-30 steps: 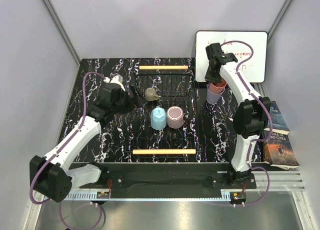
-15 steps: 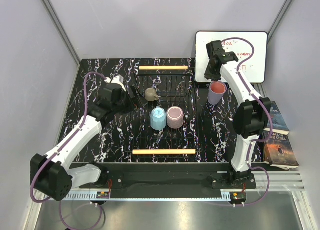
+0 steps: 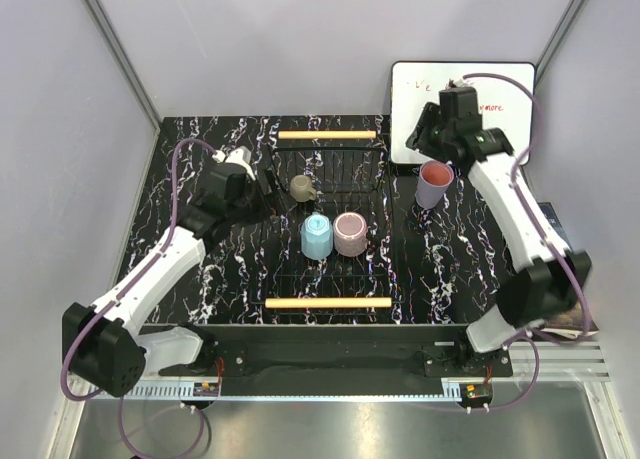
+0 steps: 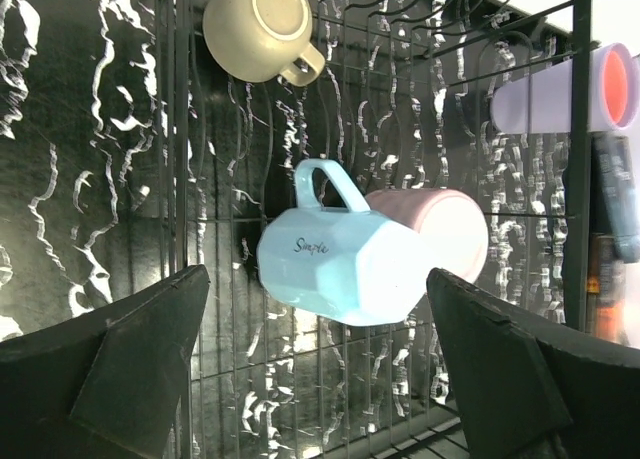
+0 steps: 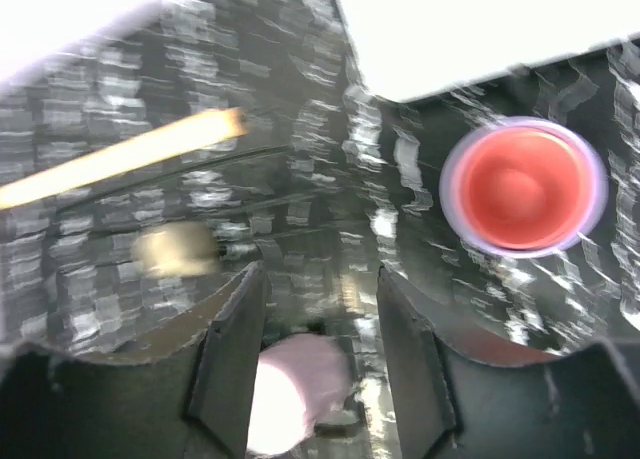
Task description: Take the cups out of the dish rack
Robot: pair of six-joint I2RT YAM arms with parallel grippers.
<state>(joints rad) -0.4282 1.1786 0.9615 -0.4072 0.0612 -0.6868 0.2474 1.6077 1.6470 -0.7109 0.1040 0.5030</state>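
Left wrist view alone shows lettering on blue cup [image 4: 350, 269]; right wrist view looks into coral cup [image 5: 520, 191] inside purple cup [image 5: 448, 179]. Left gripper [image 4: 320, 379] wide, right gripper [image 5: 322, 359] parted, both empty.

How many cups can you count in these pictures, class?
5. On the dish rack: olive mug far left, light blue cup and mauve-pink cup side by side mid-rack. On the table right of it: coral cup nested inside lavender cup. None seems hidden.
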